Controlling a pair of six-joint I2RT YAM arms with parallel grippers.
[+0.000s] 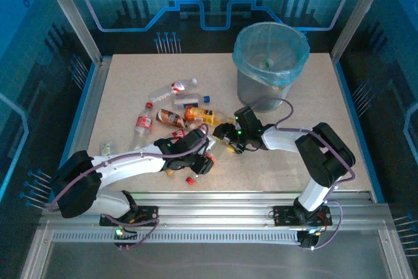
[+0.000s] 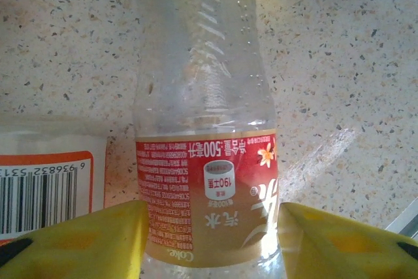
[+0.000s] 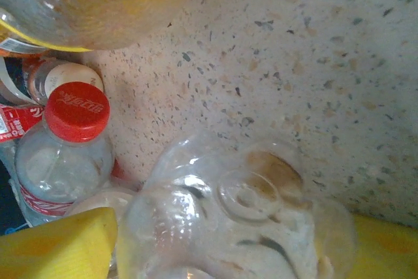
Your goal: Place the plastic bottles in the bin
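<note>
My left gripper [image 1: 198,138] [image 2: 209,243] is shut on a clear plastic bottle [image 2: 206,181] with a red and gold label, its yellow fingers [image 2: 78,243] pressing both sides. It is held up off the table. My right gripper [image 1: 226,138] [image 3: 228,253] faces it from the right, with a jaw against each side of its crumpled clear base end. More bottles lie behind: a clear one [image 1: 173,87], a red-labelled one [image 1: 142,124], a brown one [image 1: 171,119] and an orange one [image 1: 199,115]. The grey bin [image 1: 243,80] with its blue bag stands at the back right.
A red-capped bottle [image 3: 72,148] and an orange bottle [image 3: 98,4] lie close to my right gripper. A white and orange barcode label [image 2: 46,187] sits left of the held bottle. The held bottle's red cap [image 1: 191,180] is near the table's front edge. Metal rails frame the table.
</note>
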